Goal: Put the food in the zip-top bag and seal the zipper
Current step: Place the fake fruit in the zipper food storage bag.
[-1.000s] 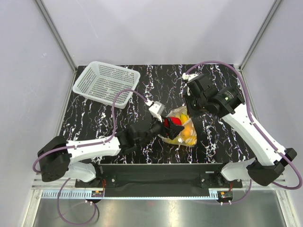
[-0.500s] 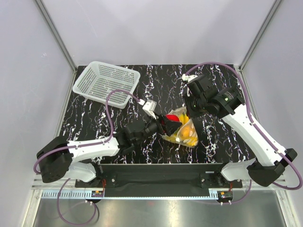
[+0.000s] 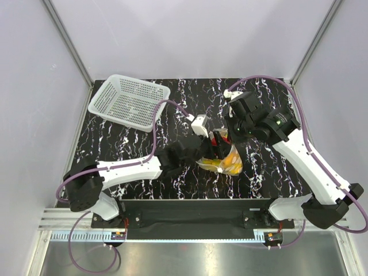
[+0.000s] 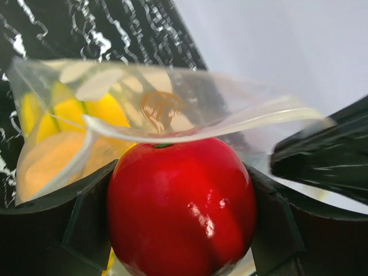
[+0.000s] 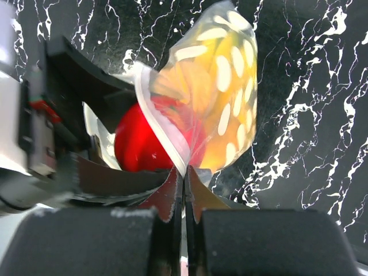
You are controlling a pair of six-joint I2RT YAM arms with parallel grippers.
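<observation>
Red and glossy, the round fruit [image 4: 181,207] sits clamped between the two black fingers [image 4: 86,221] of the left claw [image 3: 216,144], whose jaws stand wide around it. The left arm reaches low across the table [image 3: 115,144] from the near left corner, its wrist aimed at the mouth of the zip-top bag [image 5: 221,80]. The fruit is right at that mouth, its top just under the bag's upper lip. The right arm bends down over the bag. The right claw [image 5: 184,183] is pinched tight on the mouth edge that carries the zipper [image 5: 156,129], holding that edge raised. Yellow and orange fruit [image 4: 69,115] lie deeper inside the bag. A white basket [image 3: 129,102] stands well apart from the bag, far to its left.
</observation>
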